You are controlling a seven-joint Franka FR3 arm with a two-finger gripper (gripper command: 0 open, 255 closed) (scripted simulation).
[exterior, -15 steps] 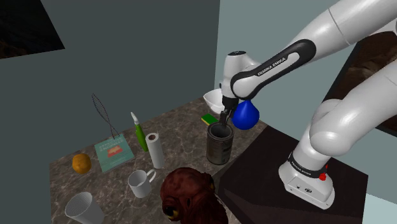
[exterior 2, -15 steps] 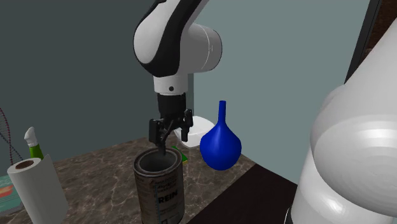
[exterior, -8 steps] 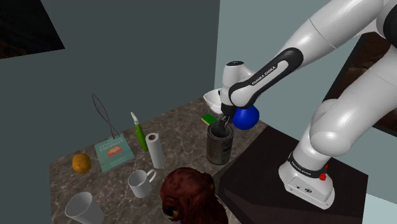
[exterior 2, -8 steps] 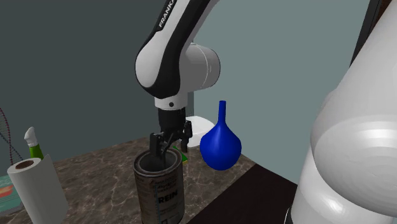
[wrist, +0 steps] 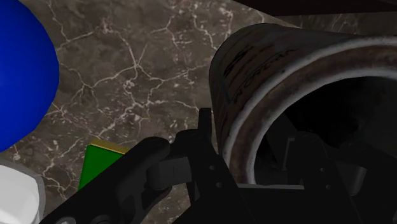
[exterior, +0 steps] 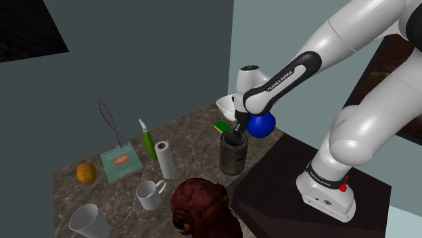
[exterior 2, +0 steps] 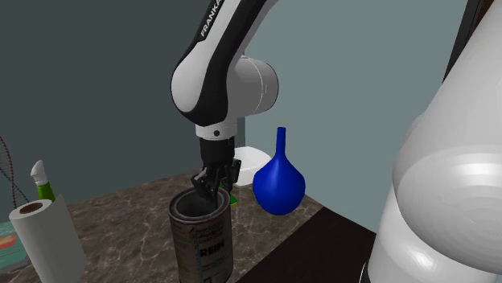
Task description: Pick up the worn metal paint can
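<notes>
Claw (exterior 2: 211, 185) closed since, pinching can (exterior 2: 203, 241) rim

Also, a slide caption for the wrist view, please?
Gripper shut on the rim of the worn can, blue vase beside it.

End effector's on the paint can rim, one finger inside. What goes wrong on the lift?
1. The end effector pinches only one side of the paint can, at its rim, so the can may tilt or slip out when lifted.
2. The blue vase stands close beside the can; a swinging can might knock it over.
</notes>
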